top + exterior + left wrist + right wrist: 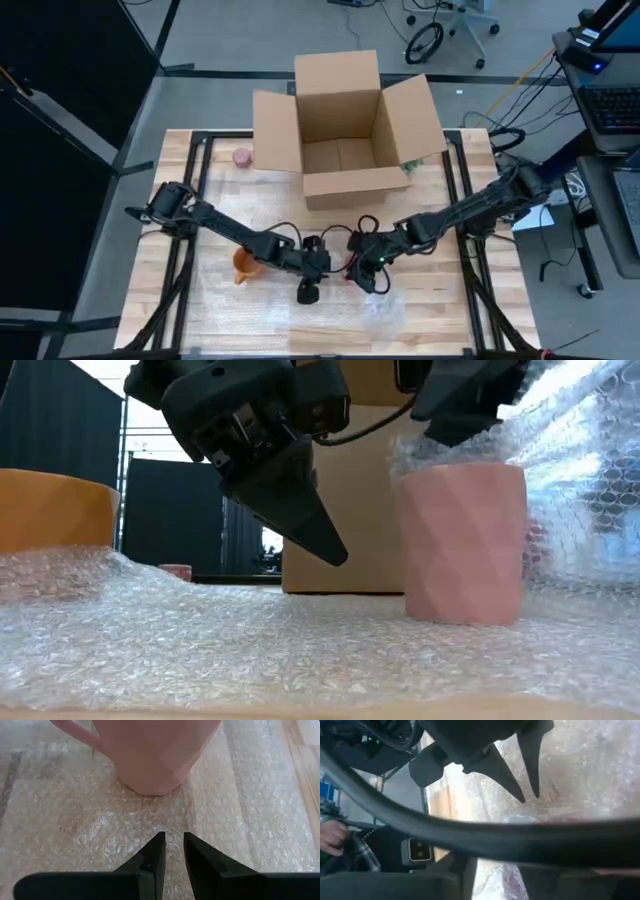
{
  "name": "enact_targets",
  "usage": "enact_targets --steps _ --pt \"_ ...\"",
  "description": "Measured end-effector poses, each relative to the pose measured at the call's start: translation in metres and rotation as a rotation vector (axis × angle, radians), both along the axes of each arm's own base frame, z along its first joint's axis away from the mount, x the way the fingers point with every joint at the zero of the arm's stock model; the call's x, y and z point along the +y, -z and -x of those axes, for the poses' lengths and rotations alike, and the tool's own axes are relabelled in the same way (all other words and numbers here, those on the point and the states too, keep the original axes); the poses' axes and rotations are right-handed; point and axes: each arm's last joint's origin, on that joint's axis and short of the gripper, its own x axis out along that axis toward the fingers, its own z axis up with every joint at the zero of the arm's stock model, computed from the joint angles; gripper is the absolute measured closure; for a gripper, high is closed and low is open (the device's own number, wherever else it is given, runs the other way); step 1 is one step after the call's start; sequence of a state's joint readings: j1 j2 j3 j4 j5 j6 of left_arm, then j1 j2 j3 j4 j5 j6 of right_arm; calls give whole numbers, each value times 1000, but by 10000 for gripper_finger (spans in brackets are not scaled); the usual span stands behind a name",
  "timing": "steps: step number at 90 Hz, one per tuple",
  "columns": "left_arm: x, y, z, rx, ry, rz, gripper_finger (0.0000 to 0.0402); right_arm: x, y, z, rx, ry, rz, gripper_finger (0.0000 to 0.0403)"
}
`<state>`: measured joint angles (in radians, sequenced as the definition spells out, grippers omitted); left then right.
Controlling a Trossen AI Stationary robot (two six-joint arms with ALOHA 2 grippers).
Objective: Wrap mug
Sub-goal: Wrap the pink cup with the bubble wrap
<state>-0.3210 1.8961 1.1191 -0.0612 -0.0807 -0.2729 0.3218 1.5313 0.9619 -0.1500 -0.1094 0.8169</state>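
A pink faceted mug [465, 540] stands upright on its base on a sheet of bubble wrap [250, 640] spread over the table; it also shows in the left wrist view [155, 755]. My left gripper [174, 847] hovers just above the wrap on the mug's left, its fingers nearly together with nothing between them [315, 530]. My right gripper [465, 400] is above the mug, shut on a part of the wrap that rises at the mug's right [585, 470]. In the high view both grippers meet at the table's middle [310, 282] [365, 265]. My right gripper holds a raised part of the bubble wrap [420, 455] above the mug's rim, coming from above. The wrap climbs from the table on the mug's right side and drapes over the mug's top. A cable and the gripper itself hide the place of contact.
An orange mug [55, 510] stands on the wrap at the left [245, 265]. An open cardboard box [340, 130] sits at the table's far middle, with a small pink round thing [242, 156] to its left. A black cable [470, 837] crosses the right wrist view.
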Motion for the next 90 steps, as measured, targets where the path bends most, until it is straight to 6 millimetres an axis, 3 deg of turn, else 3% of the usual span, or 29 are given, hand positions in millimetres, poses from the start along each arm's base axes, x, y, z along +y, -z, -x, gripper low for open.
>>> enact_targets --steps 32,60,76,90 --pt "0 0 0 -1 0 -1 346 0 -25 -10 -165 -114 124 226" --pt "-1 0 1 2 3 -3 346 5 -31 -24 -396 -157 262 230" --pt "0 0 0 -2 -2 -5 346 6 -45 -26 -548 -181 304 231" --pt "0 0 0 -8 10 -16 346 7 -55 -26 -513 -211 313 231"
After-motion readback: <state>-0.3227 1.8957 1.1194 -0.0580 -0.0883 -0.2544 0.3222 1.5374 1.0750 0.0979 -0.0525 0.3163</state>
